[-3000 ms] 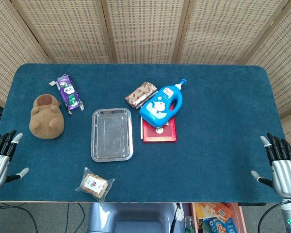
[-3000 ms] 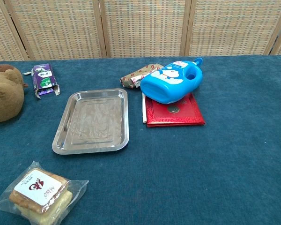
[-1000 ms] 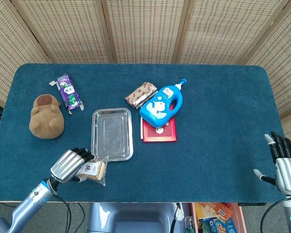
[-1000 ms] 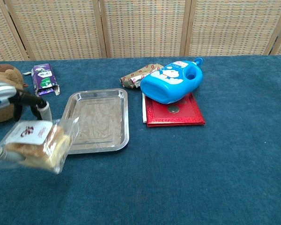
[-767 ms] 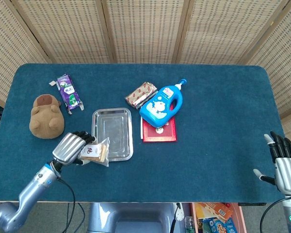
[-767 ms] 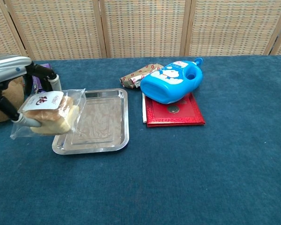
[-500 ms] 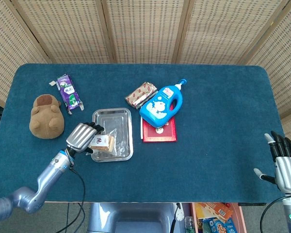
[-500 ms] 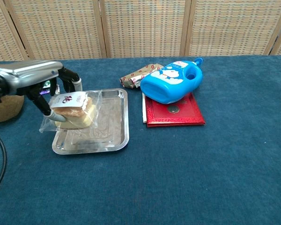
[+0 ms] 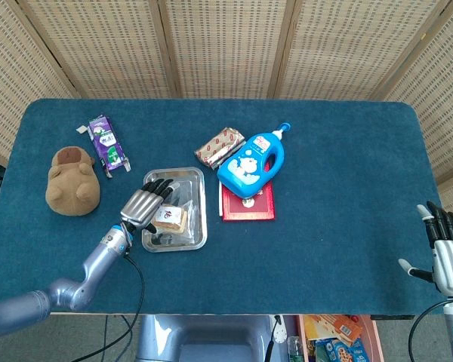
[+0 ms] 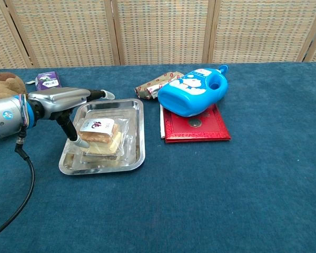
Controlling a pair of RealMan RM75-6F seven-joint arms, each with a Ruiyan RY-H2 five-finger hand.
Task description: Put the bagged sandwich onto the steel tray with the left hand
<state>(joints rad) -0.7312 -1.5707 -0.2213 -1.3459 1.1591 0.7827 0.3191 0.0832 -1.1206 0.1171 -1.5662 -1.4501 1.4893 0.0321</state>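
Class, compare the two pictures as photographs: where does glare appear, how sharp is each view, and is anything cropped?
Head view: even, soft light, sharp throughout; steel tray shows pale reflections; right hand sits at the frame edge. Chest view: sharp too; glare on the tray rim and the bagged sandwich wrapper; left hand in focus, its arm cropped.

Quick count of what's out on the table [image 9: 347, 151]: one steel tray [image 9: 193, 238], one bagged sandwich [image 9: 168, 219], one brown plush toy [image 9: 72, 181], one purple snack pack [image 9: 106, 142], one foil-wrapped snack bar [image 9: 218, 146], one blue bottle [image 9: 251, 164], one red booklet [image 9: 248, 206]. Two robot hands total, the left robot hand [image 9: 145, 202] right by the sandwich, the right robot hand [image 9: 446, 258] way off on its own.
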